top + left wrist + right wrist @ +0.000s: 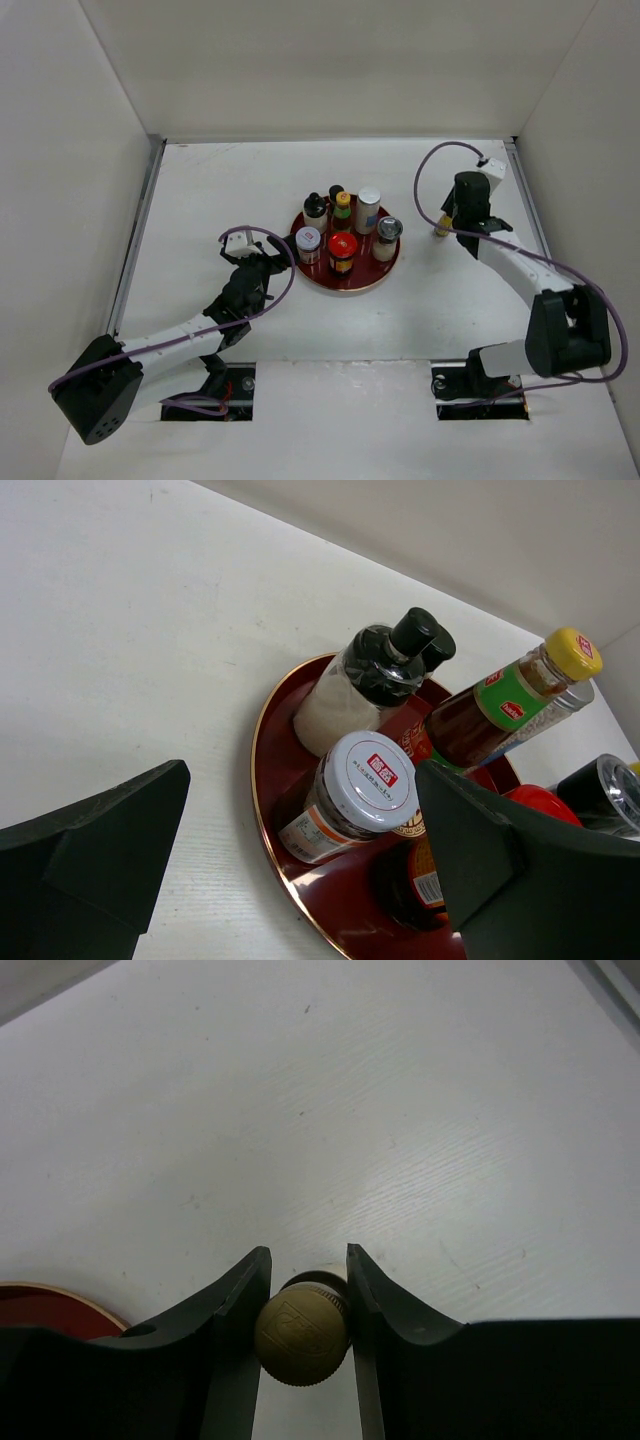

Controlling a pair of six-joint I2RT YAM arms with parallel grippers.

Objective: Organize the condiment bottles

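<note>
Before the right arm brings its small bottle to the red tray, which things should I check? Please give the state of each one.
1. Grip: the right gripper is closed on both sides of the small bottle at its cap: ok.
2. Small bottle lifted clear of the table: cannot tell.
3. Free place on the red tray: a bare strip shows at its near edge: ok.
4. The bottles on the tray stand upright: ok.
5. The left gripper is open and empty at the tray's left side, away from the right arm's path: ok.
</note>
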